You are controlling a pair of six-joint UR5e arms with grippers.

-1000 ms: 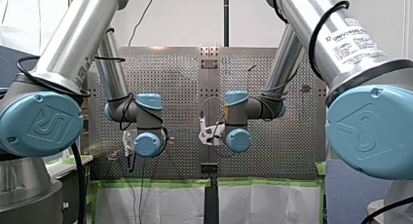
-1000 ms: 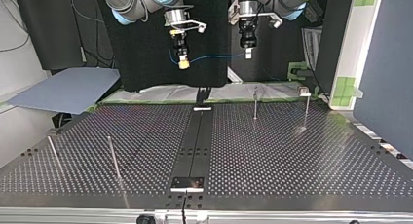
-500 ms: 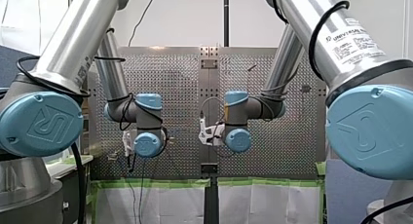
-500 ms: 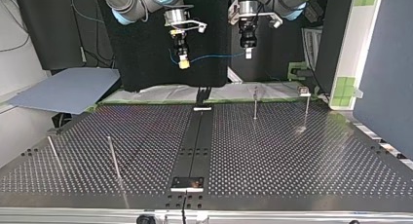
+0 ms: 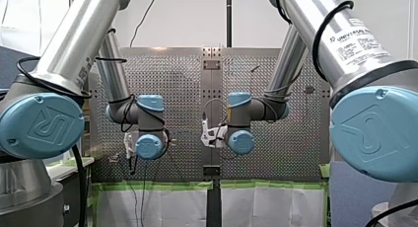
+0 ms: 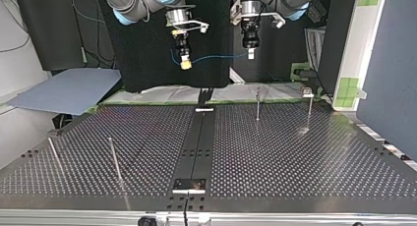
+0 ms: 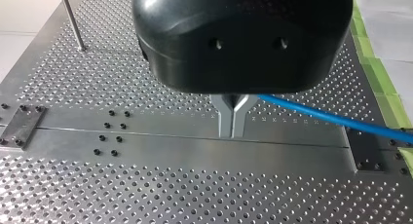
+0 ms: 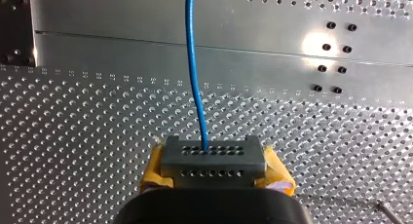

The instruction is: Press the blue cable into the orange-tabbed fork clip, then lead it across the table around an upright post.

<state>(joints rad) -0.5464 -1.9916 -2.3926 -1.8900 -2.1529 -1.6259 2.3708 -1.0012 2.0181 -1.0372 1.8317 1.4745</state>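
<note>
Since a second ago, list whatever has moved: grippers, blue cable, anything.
Nothing visibly changed. My left gripper and my right gripper are where they were, held above the table, both shut on the blue cable strung between them.

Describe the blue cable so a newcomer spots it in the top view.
Above the perforated table's far edge stands a black backdrop. In front of it a strand spans from my right tool, with yellow pads, to my left tool. That is the blue cable: bright blue and hanging in mid-air, unlike the grey posts on the table.
</note>
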